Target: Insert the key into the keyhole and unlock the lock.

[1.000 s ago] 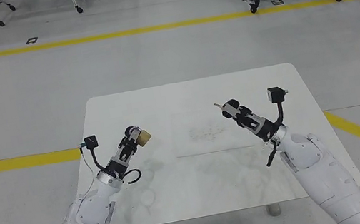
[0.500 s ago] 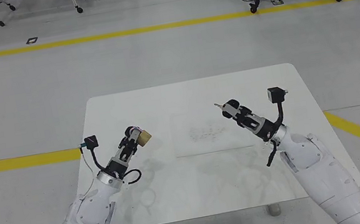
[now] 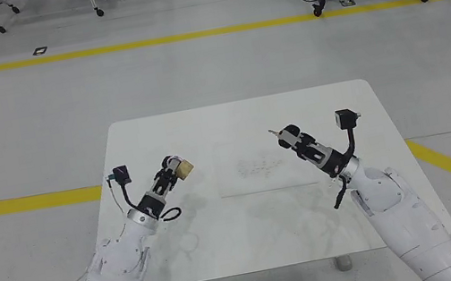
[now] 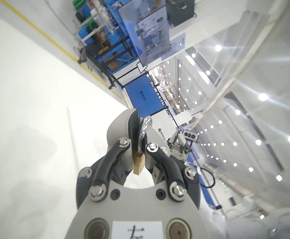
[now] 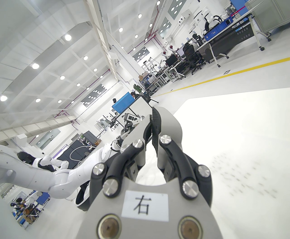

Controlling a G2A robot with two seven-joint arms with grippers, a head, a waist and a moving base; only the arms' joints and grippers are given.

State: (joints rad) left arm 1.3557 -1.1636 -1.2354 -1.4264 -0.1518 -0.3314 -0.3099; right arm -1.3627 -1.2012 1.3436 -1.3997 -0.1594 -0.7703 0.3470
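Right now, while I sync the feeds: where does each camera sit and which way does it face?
Top view: above the arms, looking down at the table; both arms show, left gripper shut on the lock, right gripper on the key.
Left wrist view: on the left wrist, looking past the left gripper and lock toward the hall.
Right wrist view: on the right wrist, looking past the right gripper across the table; the left arm beyond.
Shared: top and left wrist views both show the lock.

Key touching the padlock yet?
Apart. Top view shows bare table between the key in the right tool and the padlock in the left tool.
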